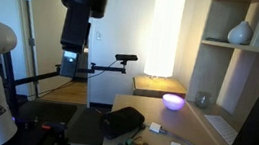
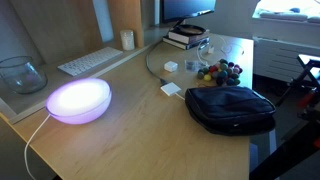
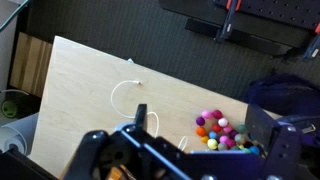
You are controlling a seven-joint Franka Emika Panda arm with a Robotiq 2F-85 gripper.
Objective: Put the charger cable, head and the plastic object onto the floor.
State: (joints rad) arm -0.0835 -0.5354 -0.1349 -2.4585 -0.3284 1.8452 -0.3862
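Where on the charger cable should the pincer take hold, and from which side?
Probably the arc of the cable loop that lies farthest from the balls, coming straight down. The cable lies flat on the table, too thin to take from the side, and that arc has bare wood around it.

Probably a home office: keyboard (image 2: pixel 90 62), monitor (image 2: pixel 188 8), glowing lamp (image 2: pixel 78 102)

Charger cable (image 3: pixel 114 97) on tabletop (image 3: pixel 75 80)

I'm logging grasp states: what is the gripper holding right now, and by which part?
Nothing. The gripper hangs open above the table; the charger cable lies untouched on it.
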